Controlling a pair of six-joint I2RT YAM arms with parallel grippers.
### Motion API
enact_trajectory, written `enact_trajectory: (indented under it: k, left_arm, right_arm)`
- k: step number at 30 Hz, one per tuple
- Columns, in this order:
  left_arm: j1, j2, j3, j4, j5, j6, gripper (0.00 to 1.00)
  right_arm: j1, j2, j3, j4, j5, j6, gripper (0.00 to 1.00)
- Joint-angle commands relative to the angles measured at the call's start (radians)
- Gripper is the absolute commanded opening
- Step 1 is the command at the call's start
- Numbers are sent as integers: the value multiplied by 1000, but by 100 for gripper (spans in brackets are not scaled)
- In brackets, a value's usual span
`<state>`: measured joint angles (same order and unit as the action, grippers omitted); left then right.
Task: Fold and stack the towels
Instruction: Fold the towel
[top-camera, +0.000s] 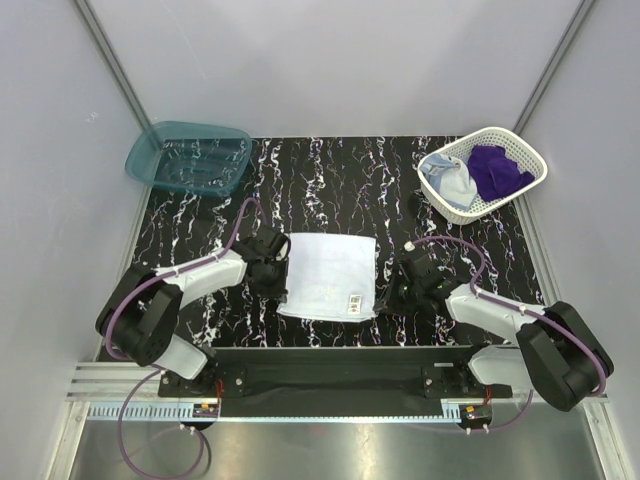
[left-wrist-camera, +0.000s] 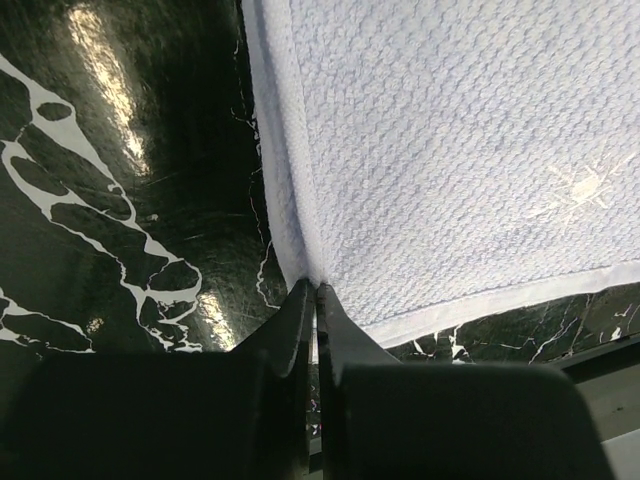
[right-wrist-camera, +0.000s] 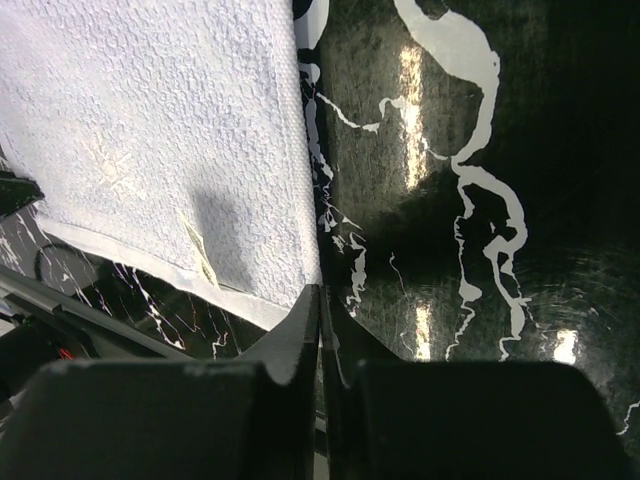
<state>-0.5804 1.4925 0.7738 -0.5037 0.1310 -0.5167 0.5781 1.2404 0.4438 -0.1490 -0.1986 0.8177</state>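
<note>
white towel (top-camera: 328, 272) lies flat on the black marbled table (top-camera: 330, 190) between the left gripper (top-camera: 283, 285) and right gripper (top-camera: 385, 293), blue towel (top-camera: 452, 182) and purple towel (top-camera: 497, 168) in the far-right basket (top-camera: 525, 150); left wrist: closed fingers (left-wrist-camera: 290, 335) pinch its near left corner; right wrist: closed fingers (right-wrist-camera: 295, 340) pinch its near right corner.

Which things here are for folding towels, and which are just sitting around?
For the job: white towel, light blue towel, purple towel.

Just lying about: white mesh basket, which holds the blue and purple towels; teal bin.
</note>
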Motion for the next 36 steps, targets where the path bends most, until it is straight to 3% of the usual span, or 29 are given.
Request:
enact_trajectory:
  k: [1,3,13,14,15,17,23,24,25,36]
  left_arm:
    - [-1,0,48,-39,-31,1,0]
    - [-2,-12,79,-93,-42,-2,0]
    - [-2,-43,128,-174,-50,-5,0]
    - [-1,-37,122,-171,-50,-2,0]
    - [-2,-34,114,-168,-50,-2,0]
    - [-2,-21,85,-145,-45,-5,4]
    - [-2,-21,42,-104,-30,-9,16]
    - [-2,-23,41,-102,-30,-9,24]
    - [-2,-24,39,-96,-30,-12,25]
    - [-2,-5,-2,-53,-18,-25,26]
  right_arm:
    - [12,-27,24,0,27,1,5]
    - [14,-53,42,-36,22,-5,0]
    - [16,-139,56,-67,4,14,1]
    - [16,-131,47,-76,13,20,16]
    - [17,-130,41,-77,21,27,23]
    - [16,-116,18,-51,22,35,31]
    - [34,-56,-2,2,18,52,32]
    - [38,-50,-7,9,21,60,32]
    - [43,-44,-8,22,24,61,32]
    - [94,36,-14,86,47,86,29]
